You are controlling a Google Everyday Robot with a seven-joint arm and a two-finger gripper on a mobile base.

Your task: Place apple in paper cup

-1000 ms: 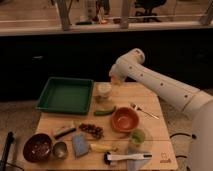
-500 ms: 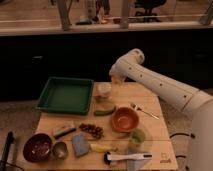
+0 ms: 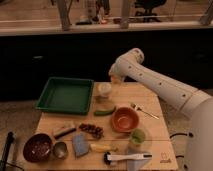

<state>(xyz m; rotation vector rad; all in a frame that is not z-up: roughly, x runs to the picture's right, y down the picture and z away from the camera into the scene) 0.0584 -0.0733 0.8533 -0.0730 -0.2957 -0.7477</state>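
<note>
The paper cup (image 3: 104,90), short and pale, stands upright at the back middle of the wooden table (image 3: 155,137), just right of the green tray. My white arm comes in from the right and bends down over the table's far edge. The gripper (image 3: 117,79) hangs at its end, just right of the cup and slightly above its rim. A small orange-yellow round patch, the apple (image 3: 118,80), shows at the gripper's tip, and the gripper is shut. The wrist hides most of the fingers.
A green tray (image 3: 65,95) sits back left. An orange bowl (image 3: 125,120), a green pod (image 3: 105,111) and a fork (image 3: 145,111) lie mid-table. Along the front are a dark bowl (image 3: 37,147), metal cup (image 3: 60,149), blue sponge (image 3: 80,145), yellow piece (image 3: 102,147), green fruit (image 3: 137,136) and white brush (image 3: 127,157).
</note>
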